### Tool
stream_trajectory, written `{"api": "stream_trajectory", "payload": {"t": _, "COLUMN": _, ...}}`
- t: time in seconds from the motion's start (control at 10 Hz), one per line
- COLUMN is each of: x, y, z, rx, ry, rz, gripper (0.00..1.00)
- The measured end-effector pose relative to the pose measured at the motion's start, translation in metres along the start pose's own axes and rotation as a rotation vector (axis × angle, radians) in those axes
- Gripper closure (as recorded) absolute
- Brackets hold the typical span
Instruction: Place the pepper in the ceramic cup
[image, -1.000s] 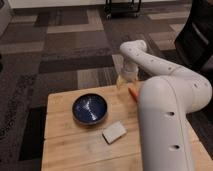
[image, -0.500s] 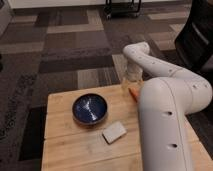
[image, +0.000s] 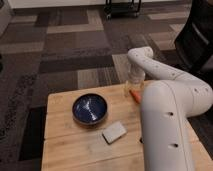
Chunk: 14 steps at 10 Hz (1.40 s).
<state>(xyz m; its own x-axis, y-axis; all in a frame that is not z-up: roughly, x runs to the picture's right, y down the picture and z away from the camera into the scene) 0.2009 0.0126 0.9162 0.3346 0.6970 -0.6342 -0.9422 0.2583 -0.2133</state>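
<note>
My gripper (image: 133, 89) hangs down over the far right part of the wooden table (image: 65, 145), past the right side of the blue bowl. A bit of the orange pepper (image: 134, 94) shows at its tip, on the table top, and the gripper is part open. My white arm fills the right side of the view and covers the table there. The ceramic cup does not show; it is hidden or out of view.
A wide dark-blue bowl (image: 90, 109) stands at the table's middle. A pale flat rectangular block (image: 114, 132) lies in front of it. Patterned carpet surrounds the table. A dark chair (image: 200, 30) stands at the far right and a black cart (image: 122, 7) at the back.
My gripper has come down toward the table by the orange pepper. The bowl and the pale block have not moved.
</note>
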Motion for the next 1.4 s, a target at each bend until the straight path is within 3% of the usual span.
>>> {"api": "stream_trajectory", "payload": {"t": 0.2, "x": -0.004, "y": 0.003, "z": 0.005, "rx": -0.001, "ry": 0.001, "rz": -0.019, "gripper": 0.36}}
{"api": "stream_trajectory", "payload": {"t": 0.5, "x": -0.009, "y": 0.012, "z": 0.009, "rx": 0.005, "ry": 0.003, "rz": -0.047, "gripper": 0.7}}
{"api": "stream_trajectory", "payload": {"t": 0.6, "x": -0.008, "y": 0.016, "z": 0.008, "rx": -0.005, "ry": 0.003, "rz": -0.048, "gripper": 0.88}}
{"api": "stream_trajectory", "payload": {"t": 0.7, "x": -0.011, "y": 0.021, "z": 0.002, "rx": -0.01, "ry": -0.003, "rz": -0.047, "gripper": 0.99}}
{"api": "stream_trajectory", "payload": {"t": 0.8, "x": -0.011, "y": 0.021, "z": -0.002, "rx": -0.01, "ry": -0.006, "rz": -0.044, "gripper": 1.0}}
{"api": "stream_trajectory", "payload": {"t": 1.0, "x": -0.021, "y": 0.02, "z": -0.042, "rx": -0.004, "ry": -0.06, "rz": -0.031, "gripper": 1.0}}
{"api": "stream_trajectory", "payload": {"t": 1.1, "x": -0.032, "y": 0.02, "z": -0.082, "rx": 0.013, "ry": -0.114, "rz": -0.033, "gripper": 1.0}}
{"api": "stream_trajectory", "payload": {"t": 1.2, "x": -0.035, "y": 0.018, "z": -0.11, "rx": 0.03, "ry": -0.149, "rz": -0.038, "gripper": 1.0}}
{"api": "stream_trajectory", "payload": {"t": 1.3, "x": -0.036, "y": 0.013, "z": -0.148, "rx": 0.069, "ry": -0.192, "rz": -0.047, "gripper": 1.0}}
{"api": "stream_trajectory", "payload": {"t": 1.4, "x": -0.034, "y": 0.009, "z": -0.162, "rx": 0.089, "ry": -0.208, "rz": -0.046, "gripper": 1.0}}
